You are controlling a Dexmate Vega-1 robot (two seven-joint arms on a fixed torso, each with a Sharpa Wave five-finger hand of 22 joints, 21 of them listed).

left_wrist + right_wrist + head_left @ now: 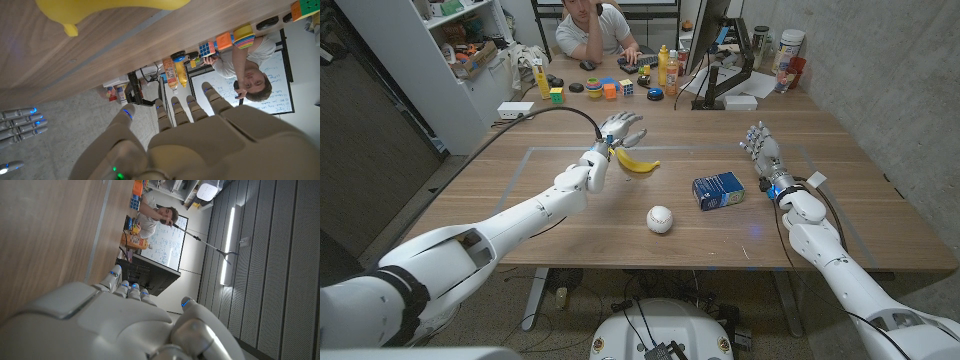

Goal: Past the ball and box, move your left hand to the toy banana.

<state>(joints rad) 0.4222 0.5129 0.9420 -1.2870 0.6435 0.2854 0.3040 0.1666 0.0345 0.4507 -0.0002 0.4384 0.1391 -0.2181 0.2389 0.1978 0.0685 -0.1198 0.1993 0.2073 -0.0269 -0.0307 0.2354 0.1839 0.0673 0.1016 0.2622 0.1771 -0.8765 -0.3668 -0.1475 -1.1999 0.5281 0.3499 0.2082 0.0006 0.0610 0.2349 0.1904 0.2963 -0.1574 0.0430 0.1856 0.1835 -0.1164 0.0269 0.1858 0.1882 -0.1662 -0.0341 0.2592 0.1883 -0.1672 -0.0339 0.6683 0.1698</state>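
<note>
Wood-grain worktop (620, 240), smooth and brown, runs from the robot back to a cluttered far edge. Nearest the robot lies a white ball (660, 219), round with faint seams. Just beyond it, to the robot's right, sits a small blue box (718, 188), a carton lying on its side. Past both, toward the middle, lies the toy banana (638, 163), glossy yellow, curved, with a stubby tip.

A white, smooth-shelled left arm stretches diagonally across the wood. Its left hand (617, 131) hovers at the banana's far left end, grey fingers (181, 111) spread apart and reaching forward, holding nothing; whether it touches the fruit I cannot tell. On the other side, the right hand (761, 150) hovers above the worktop near the box, fingers apart and pointing away from the robot, holding nothing.

Farther back stand coloured puzzle cubes (610, 89), dark round pieces and yellow bottles (669, 68). Behind them a person (595, 28) sits leaning on one hand.
</note>
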